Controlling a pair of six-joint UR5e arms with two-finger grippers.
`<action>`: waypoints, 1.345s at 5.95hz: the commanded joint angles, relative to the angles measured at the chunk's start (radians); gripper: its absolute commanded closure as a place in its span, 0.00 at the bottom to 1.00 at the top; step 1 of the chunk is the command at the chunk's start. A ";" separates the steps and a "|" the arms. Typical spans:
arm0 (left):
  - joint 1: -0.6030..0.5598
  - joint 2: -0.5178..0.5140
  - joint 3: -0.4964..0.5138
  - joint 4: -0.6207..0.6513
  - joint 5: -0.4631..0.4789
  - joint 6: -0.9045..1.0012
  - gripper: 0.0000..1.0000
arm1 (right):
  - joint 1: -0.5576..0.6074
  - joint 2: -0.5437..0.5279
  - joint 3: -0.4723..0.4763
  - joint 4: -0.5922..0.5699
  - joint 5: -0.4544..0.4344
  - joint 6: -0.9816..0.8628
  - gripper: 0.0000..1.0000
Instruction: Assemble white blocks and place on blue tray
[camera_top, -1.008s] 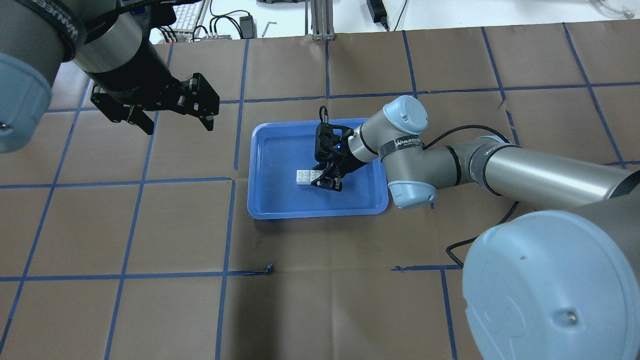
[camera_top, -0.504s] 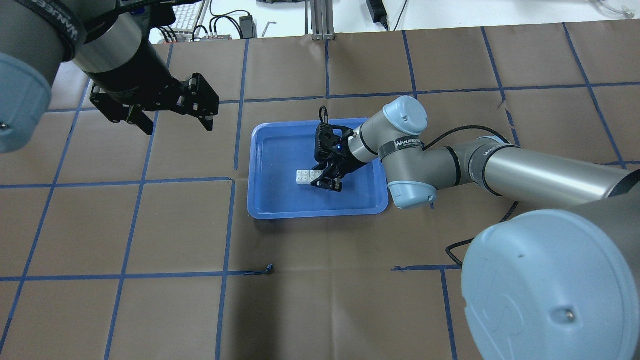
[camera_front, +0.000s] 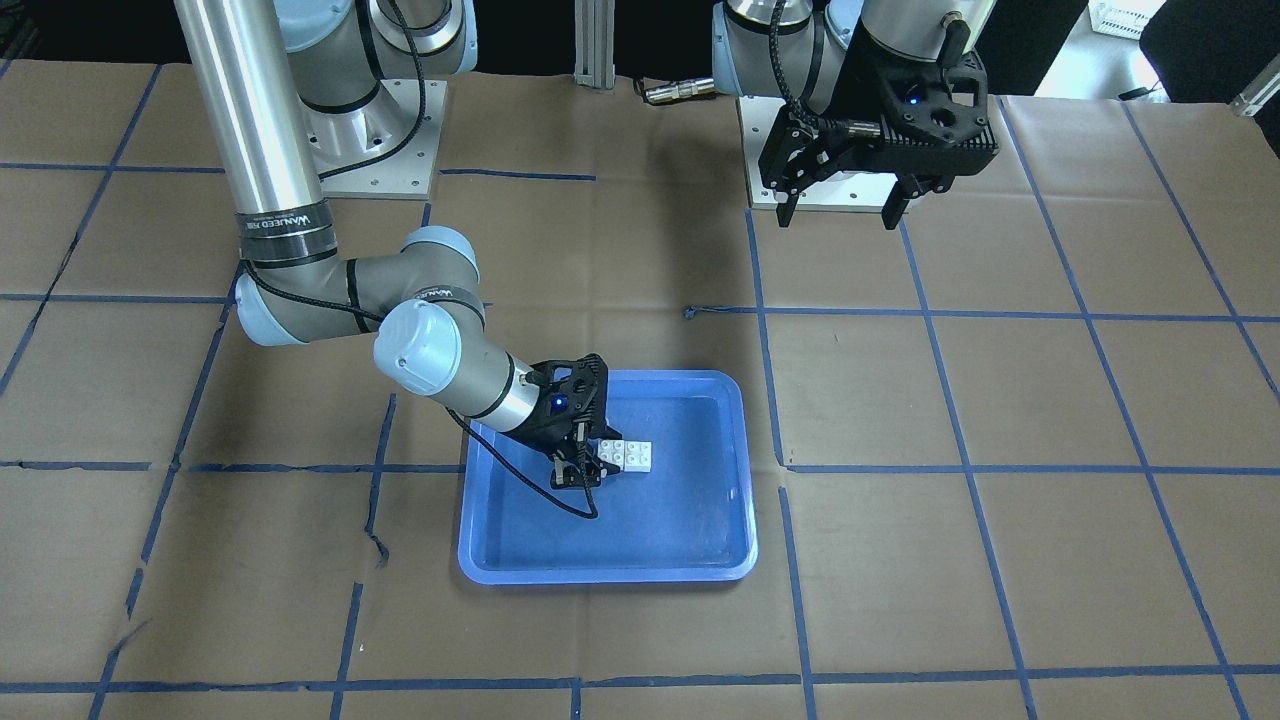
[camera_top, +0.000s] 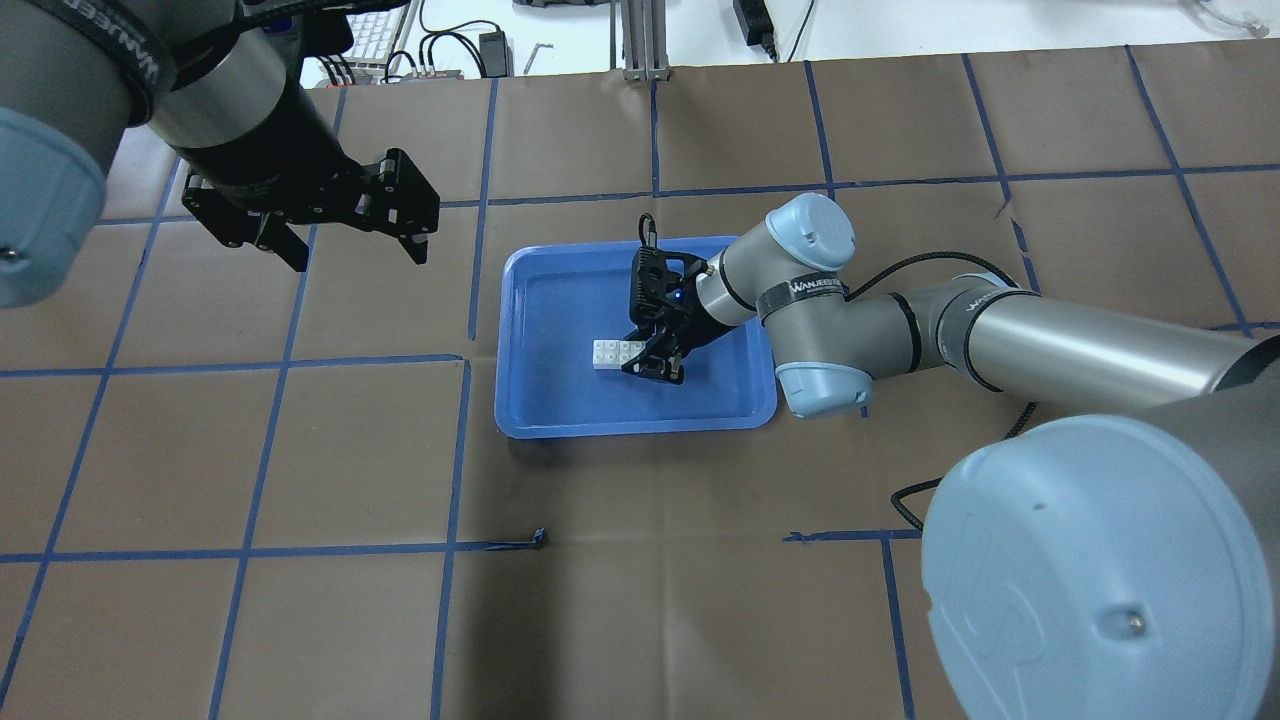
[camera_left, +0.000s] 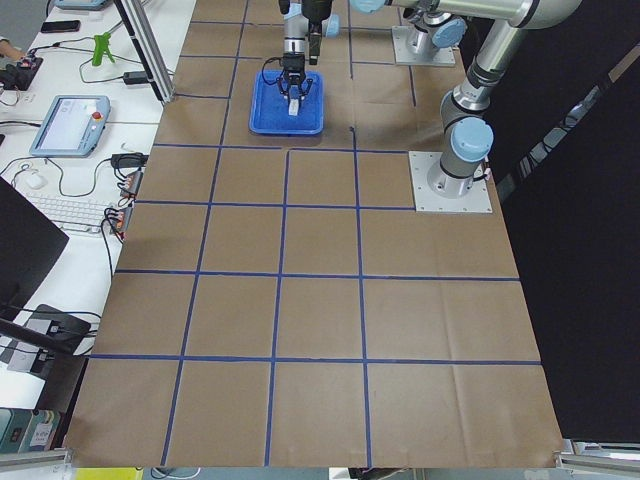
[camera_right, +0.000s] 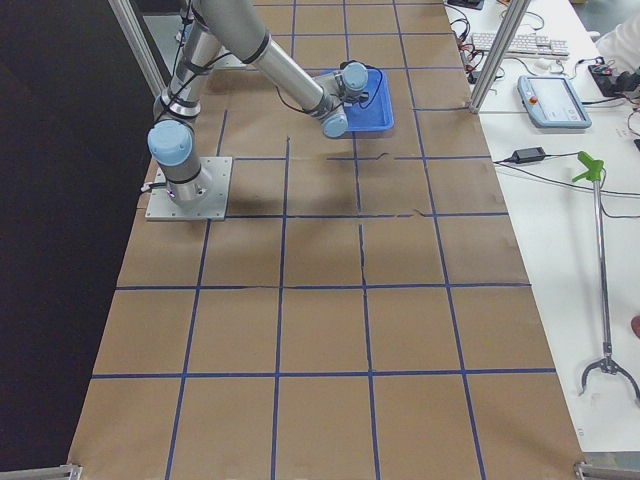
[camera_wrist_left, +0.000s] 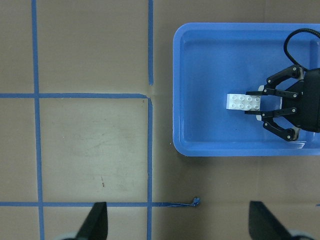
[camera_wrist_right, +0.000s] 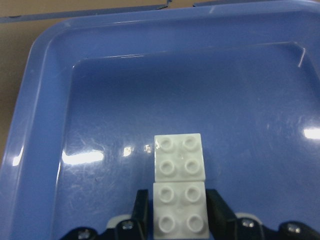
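Observation:
Two white blocks (camera_top: 610, 353) lie side by side, studs up, in the middle of the blue tray (camera_top: 560, 400). My right gripper (camera_top: 642, 360) reaches low into the tray. In the right wrist view its fingers (camera_wrist_right: 141, 210) are just letting go of the nearer block (camera_wrist_right: 180, 215), and the farther block (camera_wrist_right: 179, 156) touches it in line. The blocks also show in the front view (camera_front: 630, 455) and the left wrist view (camera_wrist_left: 240, 102). My left gripper (camera_top: 360, 258) hangs open and empty above the table, left of the tray.
Brown paper with a blue tape grid covers the table (camera_top: 640, 600). A loose curl of tape (camera_top: 540, 538) lies in front of the tray. Cables and a keyboard sit beyond the far edge (camera_top: 380, 40). My right arm's wrist (camera_top: 815, 300) hangs over the tray's right rim.

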 joint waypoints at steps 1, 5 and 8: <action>0.000 -0.001 -0.001 0.000 0.000 0.000 0.01 | 0.000 -0.005 -0.002 0.000 0.004 0.024 0.11; 0.003 0.001 0.000 0.000 0.001 -0.001 0.01 | -0.031 -0.104 -0.046 0.026 -0.087 0.050 0.00; 0.002 0.001 0.000 0.000 0.000 -0.001 0.01 | -0.129 -0.272 -0.046 0.330 -0.232 0.116 0.00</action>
